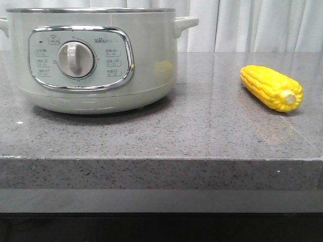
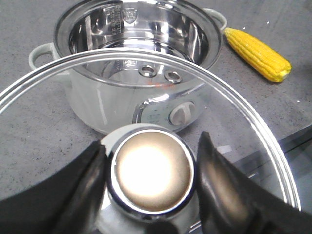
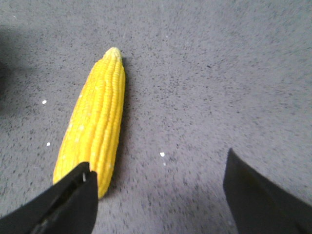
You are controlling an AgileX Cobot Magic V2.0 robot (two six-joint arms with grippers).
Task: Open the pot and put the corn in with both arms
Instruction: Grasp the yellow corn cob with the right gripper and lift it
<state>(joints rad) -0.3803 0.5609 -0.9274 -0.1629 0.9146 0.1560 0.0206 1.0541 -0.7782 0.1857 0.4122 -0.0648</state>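
Observation:
The pale grey-green pot (image 1: pixel 91 55) stands at the left of the counter, its dial panel facing the camera. In the left wrist view the pot (image 2: pixel 146 24) is open and its steel bowl is empty. My left gripper (image 2: pixel 152 170) is shut on the lid's round knob (image 2: pixel 153 168) and holds the glass lid (image 2: pixel 53 122) in the air, in front of and above the pot. The yellow corn (image 1: pixel 272 88) lies on the counter to the pot's right. My right gripper (image 3: pixel 161 195) is open above the counter, one finger (image 3: pixel 73 204) over the corn's (image 3: pixel 97 126) thick end. No gripper shows in the front view.
The dark speckled stone counter (image 1: pixel 166 131) has its front edge close to the camera. White curtains (image 1: pixel 252 25) hang behind it. The corn also shows in the left wrist view (image 2: pixel 258 53), beside the pot's side handle (image 2: pixel 217 17).

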